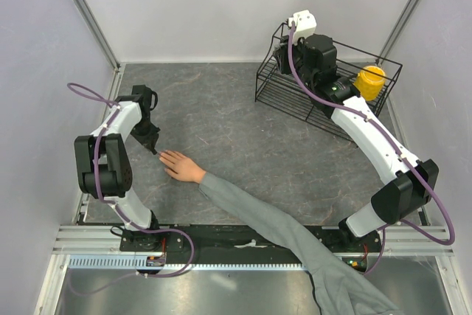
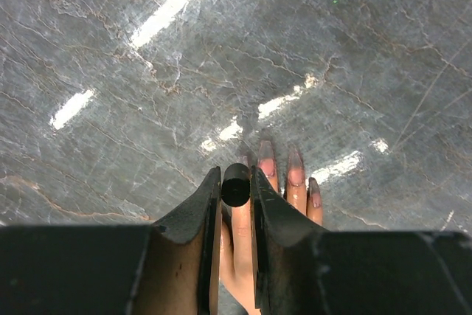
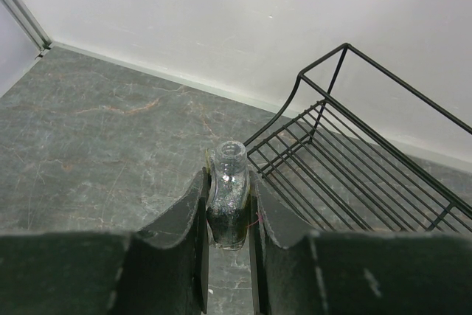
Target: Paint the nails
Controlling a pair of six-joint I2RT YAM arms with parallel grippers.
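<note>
- Nails [image 2: 266, 161]: on a hand [image 1: 181, 165] lying flat on the table [image 1: 243, 130], at the left, fingertips just under the left gripper [image 2: 236, 186].
- That gripper is clamped on a black cap [image 2: 236, 184]. The bristles below it are hidden in the wrist view, so aim is uncertain and polish may land on skin.
- Pressing down too far could jab a finger, and a twitch of the hand would smear.
- The right gripper [image 3: 230, 178] is clamped on the open bottle [image 3: 228, 204], well apart from the hand and just beside a wire basket [image 1: 276, 92]. A tilt would spill it, and a swing could knock the wires.
- A yellow jar [image 1: 369, 81] sits in the basket.
- The grey sleeve [image 1: 273, 223] crosses the near table between the arms, in the way of a low sweep.
</note>
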